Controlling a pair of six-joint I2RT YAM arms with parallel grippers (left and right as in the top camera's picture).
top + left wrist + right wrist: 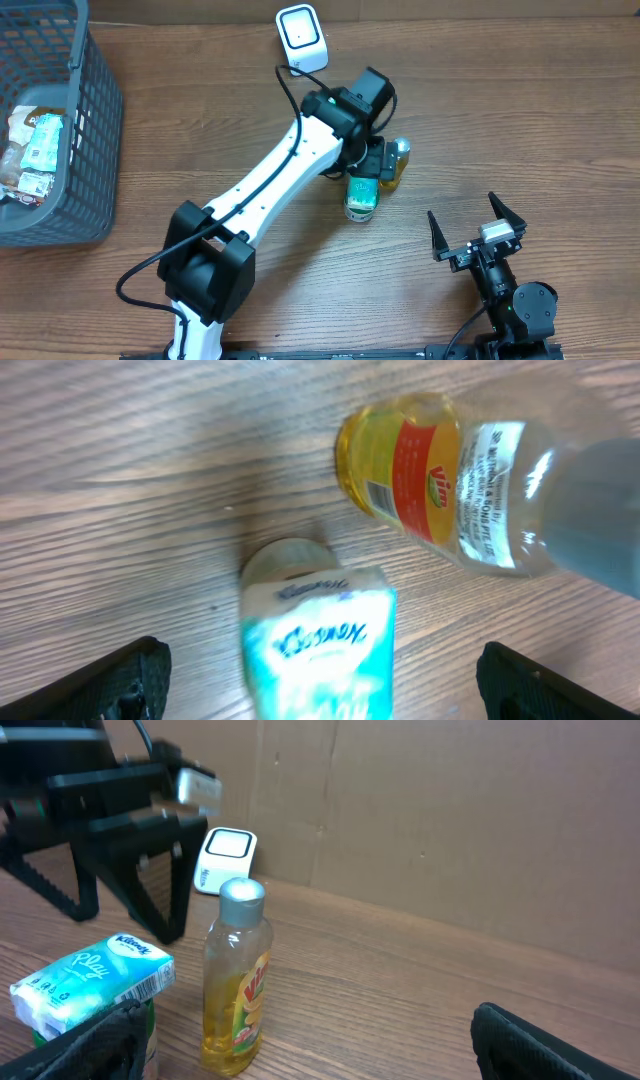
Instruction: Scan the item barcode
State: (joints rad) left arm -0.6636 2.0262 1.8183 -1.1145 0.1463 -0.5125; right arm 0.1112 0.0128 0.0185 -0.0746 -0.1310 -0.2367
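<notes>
Where the one tissue pack (95, 975) rests on a green can (360, 205), just beside the one dish soap bottle (238, 980), you see wood-grain bench (500, 100) under both. Your left tool (118, 905) hangs above them, spread wide and empty. Your right tool (465, 215) stands apart, also spread. There is one white scanner (301, 37), one grey basket (95, 120), and a cardboard wall (450, 820) behind.
</notes>
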